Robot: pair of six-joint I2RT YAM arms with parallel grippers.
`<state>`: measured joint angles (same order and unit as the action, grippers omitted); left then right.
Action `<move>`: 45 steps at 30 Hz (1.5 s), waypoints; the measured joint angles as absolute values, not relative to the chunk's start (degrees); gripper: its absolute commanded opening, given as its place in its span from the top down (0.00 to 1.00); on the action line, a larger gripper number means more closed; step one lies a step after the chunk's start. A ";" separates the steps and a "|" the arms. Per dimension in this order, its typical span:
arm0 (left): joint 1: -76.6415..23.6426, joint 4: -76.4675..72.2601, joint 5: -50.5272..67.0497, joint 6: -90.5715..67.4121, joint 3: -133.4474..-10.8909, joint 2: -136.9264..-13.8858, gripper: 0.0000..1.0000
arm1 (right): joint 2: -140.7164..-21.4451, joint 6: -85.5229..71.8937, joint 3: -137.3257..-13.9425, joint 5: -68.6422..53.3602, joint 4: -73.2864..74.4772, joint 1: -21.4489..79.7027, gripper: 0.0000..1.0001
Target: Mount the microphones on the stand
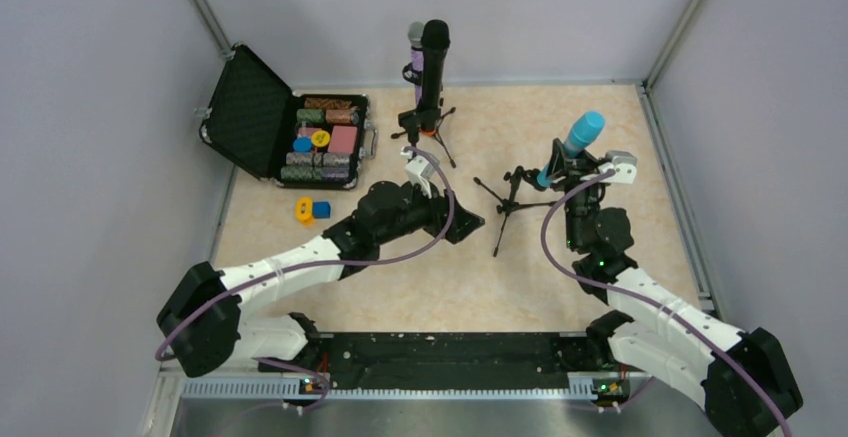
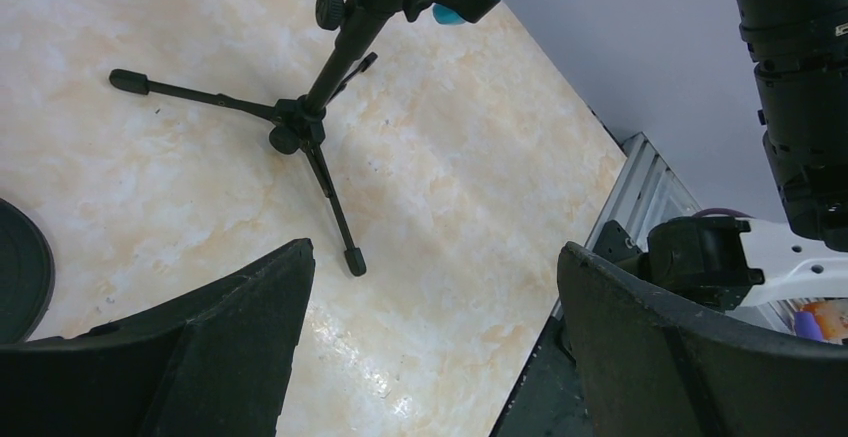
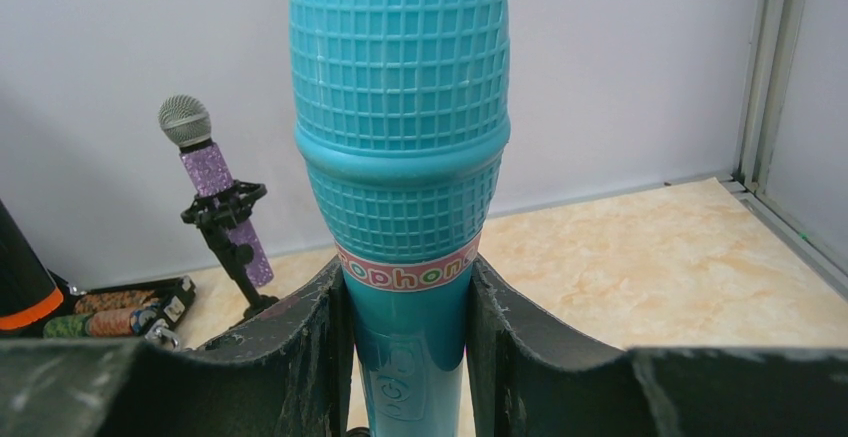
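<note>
Right gripper [image 3: 405, 292] clamps the blue mic [image 3: 400, 137], which sits tilted in the near stand [image 1: 508, 207]. Left gripper [image 2: 435, 257] gapes wide, empty (purple mic [image 1: 415, 42] and black mic [image 1: 435, 52] rise at the back).

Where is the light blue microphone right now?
The light blue microphone is right of centre in the top view, tilted in the clip of the tripod stand, the right claw closed around it.

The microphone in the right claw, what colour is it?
The microphone is light blue with a pink band, clearest in the right wrist view.
</note>
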<state>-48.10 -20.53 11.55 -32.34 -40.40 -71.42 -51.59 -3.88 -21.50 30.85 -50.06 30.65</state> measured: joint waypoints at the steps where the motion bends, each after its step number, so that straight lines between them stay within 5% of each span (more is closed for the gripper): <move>1: -48.10 -20.56 11.55 -32.08 -40.40 -71.53 0.05 | -51.57 -3.95 -21.52 30.85 -49.98 30.65 0.87; 4: -48.10 -20.80 11.60 -30.39 -40.40 -71.94 0.05 | -50.85 -4.58 -22.02 30.79 -48.07 30.65 0.43; 5: -48.10 -21.02 11.73 -29.76 -40.40 -72.14 0.05 | -50.39 -5.02 -22.17 30.72 -47.18 30.65 0.36; 12: -48.10 -23.27 15.55 -22.44 -41.85 -75.48 0.05 | -49.30 -9.28 -20.97 29.02 -27.20 31.07 0.15; 45: -48.03 -30.85 19.46 0.14 -68.34 -107.11 0.12 | -25.15 -16.80 -25.87 27.31 6.52 31.14 0.12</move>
